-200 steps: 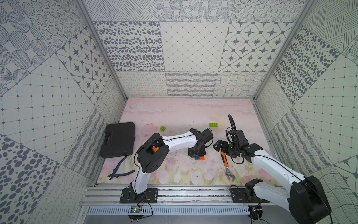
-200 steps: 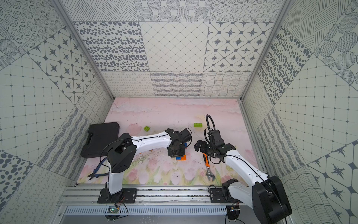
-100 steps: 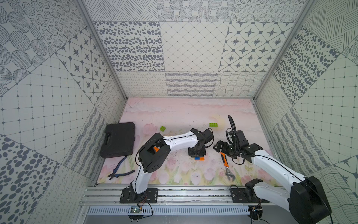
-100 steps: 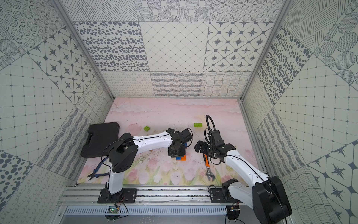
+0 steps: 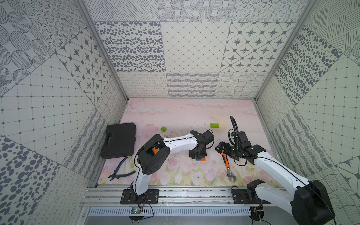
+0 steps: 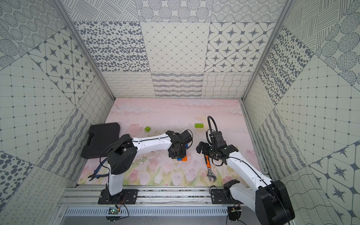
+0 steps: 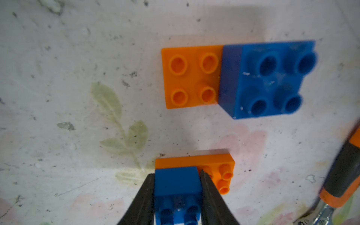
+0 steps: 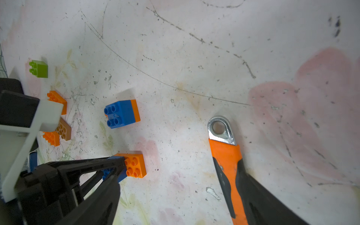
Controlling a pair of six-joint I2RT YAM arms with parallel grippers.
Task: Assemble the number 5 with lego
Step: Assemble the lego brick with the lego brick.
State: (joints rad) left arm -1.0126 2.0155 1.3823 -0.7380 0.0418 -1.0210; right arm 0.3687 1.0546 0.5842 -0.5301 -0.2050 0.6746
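In the left wrist view my left gripper (image 7: pixel 177 175) is shut on a small blue lego brick (image 7: pixel 177 185) that sits on one end of an oblong orange brick (image 7: pixel 224 165) on the mat. Beyond it lies a second pair, a blue brick (image 7: pixel 270 78) on an orange plate (image 7: pixel 191 76). In a top view the left gripper (image 5: pixel 197 154) stands over the orange and blue stack (image 5: pixel 201 159). My right gripper (image 8: pixel 179 175) hangs open over an orange-handled wrench to the right of that stack, holding nothing.
An orange-handled wrench (image 5: pixel 227 165) lies under the right gripper, one finger beside its handle (image 8: pixel 224 155). Two lime green bricks (image 5: pixel 163 129) (image 5: pixel 214 125) lie farther back. Orange (image 8: pixel 57 99) and brown bricks (image 8: pixel 64 129) sit under the left arm. A black case (image 5: pixel 118 140) and pliers (image 5: pixel 120 171) lie left.
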